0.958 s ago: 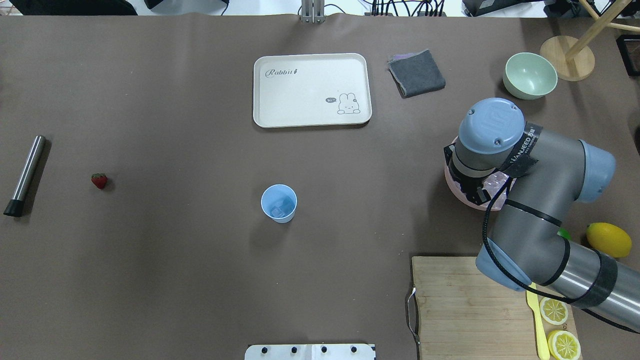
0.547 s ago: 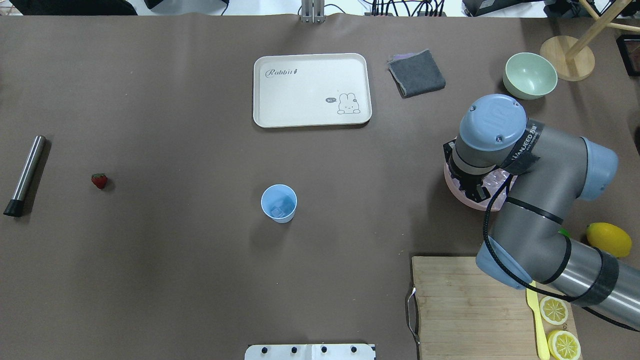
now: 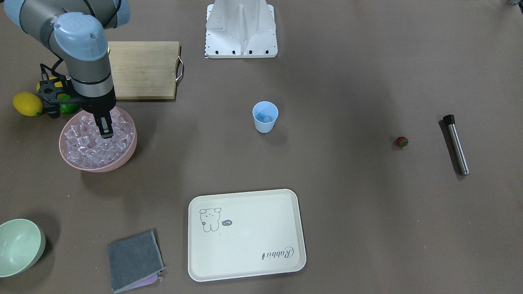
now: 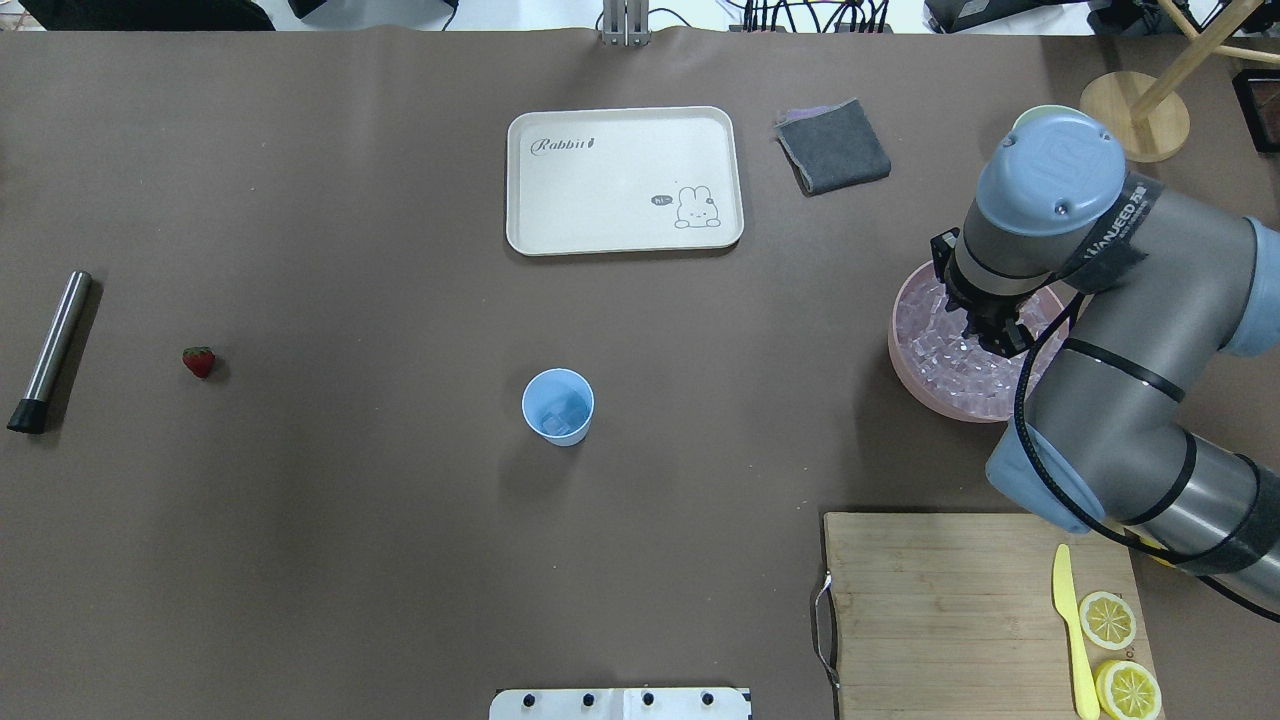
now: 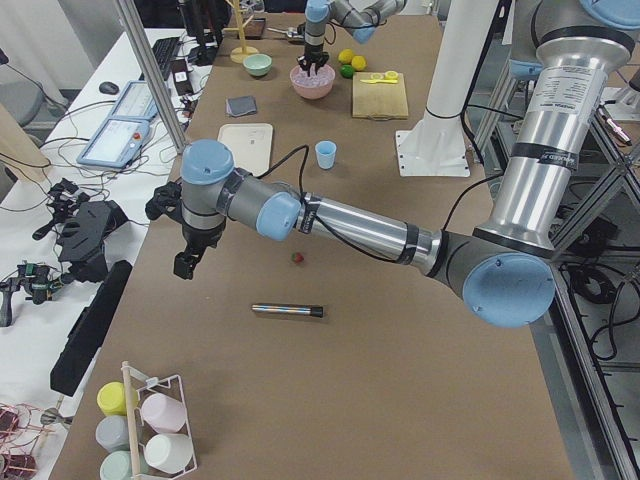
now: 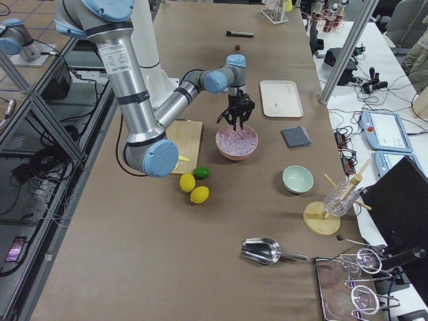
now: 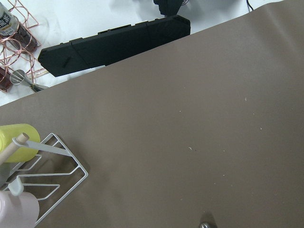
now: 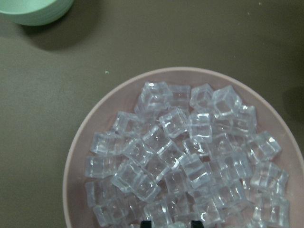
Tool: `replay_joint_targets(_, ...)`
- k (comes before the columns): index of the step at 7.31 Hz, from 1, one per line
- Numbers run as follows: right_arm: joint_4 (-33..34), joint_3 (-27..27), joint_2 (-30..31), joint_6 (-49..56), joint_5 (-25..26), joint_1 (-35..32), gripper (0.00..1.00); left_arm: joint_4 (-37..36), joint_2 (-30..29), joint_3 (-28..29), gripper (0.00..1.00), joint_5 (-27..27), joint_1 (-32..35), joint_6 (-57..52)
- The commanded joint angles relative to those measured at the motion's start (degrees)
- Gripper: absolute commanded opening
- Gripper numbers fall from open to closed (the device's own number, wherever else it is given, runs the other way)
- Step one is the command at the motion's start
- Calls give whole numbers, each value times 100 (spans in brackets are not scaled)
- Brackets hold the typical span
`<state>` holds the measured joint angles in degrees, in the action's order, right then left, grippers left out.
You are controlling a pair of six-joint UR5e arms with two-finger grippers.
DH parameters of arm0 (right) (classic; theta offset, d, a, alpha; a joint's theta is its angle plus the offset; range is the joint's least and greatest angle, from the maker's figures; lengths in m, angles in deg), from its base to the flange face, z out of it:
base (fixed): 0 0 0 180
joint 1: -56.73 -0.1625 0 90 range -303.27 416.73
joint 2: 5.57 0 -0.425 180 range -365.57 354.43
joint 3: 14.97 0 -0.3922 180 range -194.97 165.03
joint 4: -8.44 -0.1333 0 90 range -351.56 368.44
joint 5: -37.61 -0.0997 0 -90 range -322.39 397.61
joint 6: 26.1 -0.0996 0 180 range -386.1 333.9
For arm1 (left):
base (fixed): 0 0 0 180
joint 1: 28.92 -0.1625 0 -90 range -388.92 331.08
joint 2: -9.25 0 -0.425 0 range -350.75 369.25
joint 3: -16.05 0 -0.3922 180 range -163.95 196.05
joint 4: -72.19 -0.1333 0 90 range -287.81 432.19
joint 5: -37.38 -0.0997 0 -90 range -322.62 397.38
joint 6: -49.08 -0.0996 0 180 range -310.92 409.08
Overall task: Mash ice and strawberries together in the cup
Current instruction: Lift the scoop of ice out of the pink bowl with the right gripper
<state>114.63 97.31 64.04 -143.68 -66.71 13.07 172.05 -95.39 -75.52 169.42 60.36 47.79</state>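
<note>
Since the overhead view of half a second ago, the right arm's wrist has swung off the near side of the pink bowl [image 3: 102, 165], and most of the ice [image 8: 175, 156] now shows. Judgement: this is ice fetching, not mashing.

- Right gripper [image 3: 105, 131]: tips down at the heap. In the wrist view the fingertips [image 8: 147, 223] stand roughly one cube apart with ice between them. Cannot tell whether they are clamped on a cube or merely parted.
- Cup [image 4: 557, 405]: upright, with a little ice already inside. The bowl lies well off the cup toward the robot's right.
- Strawberry [image 4: 198, 361]: well off the cup toward the robot's left, untouched.
- Left gripper [image 5: 187, 263]: farther from the cup than the strawberry. It is empty. Cannot tell whether it is open or closed.
</note>
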Motion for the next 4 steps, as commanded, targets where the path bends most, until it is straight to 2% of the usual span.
replay_joint_targets(1, -18, 459, -140, 1894, 25, -248, 0, -20, 83, 7, 98, 23, 11, 7)
replay_joint_targets(2, -106, 426, -533, 2645, 17, -248, 0, -20, 214, 7, 98, 40, 19, -2)
replay_joint_targets(3, -568, 400, -850, 3044, 34, -153, 0, -20, 346, 7, 98, 49, 54, -2)
replay_joint_targets(4, -1477, 208, -1010, 3170, 26, 14, 0, -20, 452, -19, 98, 75, 150, -2)
